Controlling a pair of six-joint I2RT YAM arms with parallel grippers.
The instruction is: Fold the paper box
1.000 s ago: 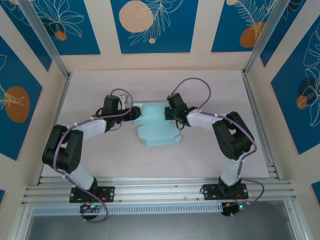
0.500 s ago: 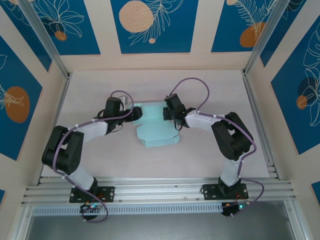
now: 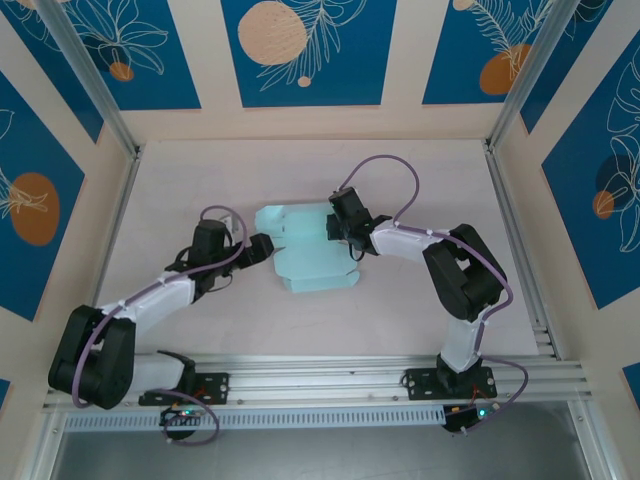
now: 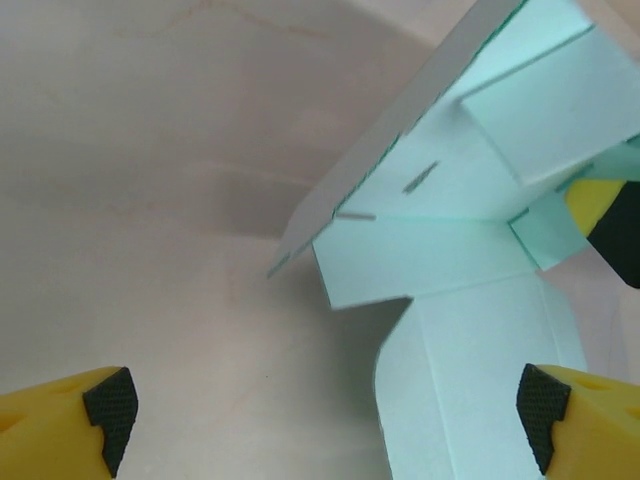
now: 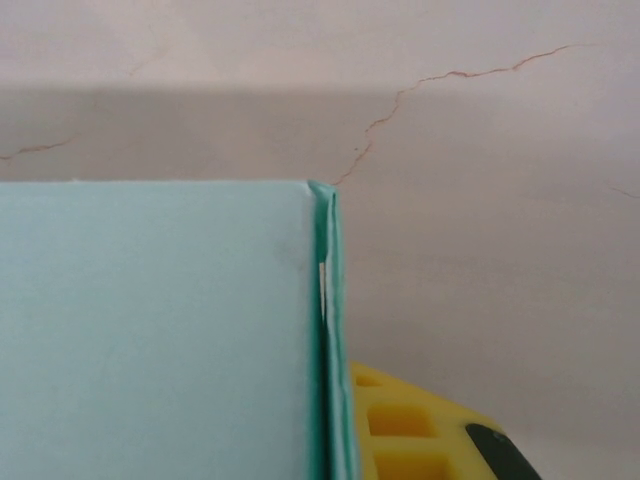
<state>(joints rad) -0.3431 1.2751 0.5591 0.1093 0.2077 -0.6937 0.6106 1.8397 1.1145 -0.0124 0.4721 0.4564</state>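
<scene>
Item: box (image 3: 310,258), pale light-blue card, partly folded.
Location: flat on the table (image 3: 420,170) near its middle, between the two grippers.
Form, top view: a broad lower panel with a notched near edge. Shorter flaps lie at the far end, one of them reaching out to the left.
Form, left wrist view: a far panel of the box (image 4: 450,250) stands raised and tilted off the table, with two small slots cut in it. A rounded-corner panel runs down toward the camera.
Left gripper (image 3: 264,247): just beside the box's left edge. Whether it touches cannot be told.
Left gripper (image 4: 325,415), jaws: spread wide, nothing between them. The near panel of the box lies ahead, toward the right-hand side. The yellow fingers (image 4: 100,420) with black pads sit at the bottom corners of the wrist view.
Right gripper (image 3: 338,232): at the box's far right part, clamped together on the card there.
Right gripper, wrist view: a doubled, upright card edge of the box (image 5: 150,340) runs straight down the frame. One yellow finger (image 5: 410,430) lies just beside that edge on its right. The other finger is hidden behind the card.
Right gripper, seen from the left wrist: a yellow-and-black finger (image 4: 612,225) sits against a small tab at the box's right side.
Table surface: pale, with fine cracks.
</scene>
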